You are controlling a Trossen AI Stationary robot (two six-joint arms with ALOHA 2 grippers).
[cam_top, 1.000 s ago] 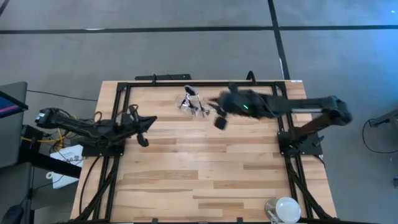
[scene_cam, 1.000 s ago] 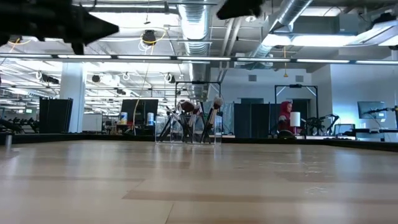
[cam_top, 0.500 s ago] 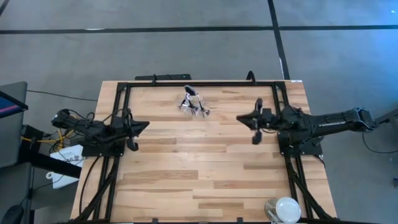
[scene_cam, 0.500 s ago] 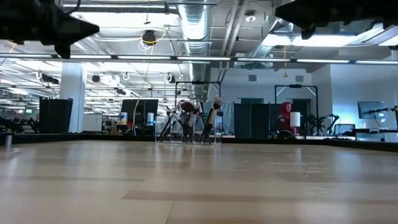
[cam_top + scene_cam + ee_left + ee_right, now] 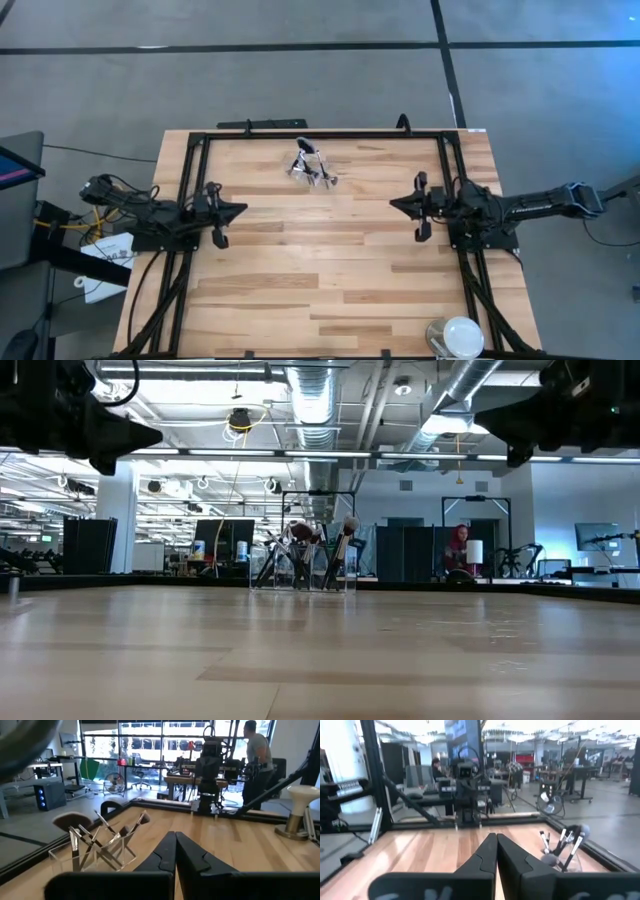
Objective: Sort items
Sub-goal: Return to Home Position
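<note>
Several slim makeup brushes [image 5: 311,166] with black handles and silvery ferrules stand leaning in a small clear plastic holder [image 5: 95,854] near the table's far edge, also seen in the low view [image 5: 312,555] and the right wrist view [image 5: 563,844]. One brush has a fluffy head [image 5: 72,822]. My left gripper [image 5: 240,209] hovers shut at the table's left side. My right gripper [image 5: 394,203] hovers shut at the right side. Both point toward the table's middle, well away from the brushes.
A tall object with a white flared top stands at the table's near right corner. A black frame [image 5: 320,135] runs along the far edge and both sides. Bare wood lies between the two grippers. A person [image 5: 257,755] stands beyond the table in the left wrist view.
My right arm has drawn back from beside the holder toward the table's right edge and now hovers well above the table near its base. My left gripper has pulled back slightly toward the left edge. The brushes and holder have stayed in place.
</note>
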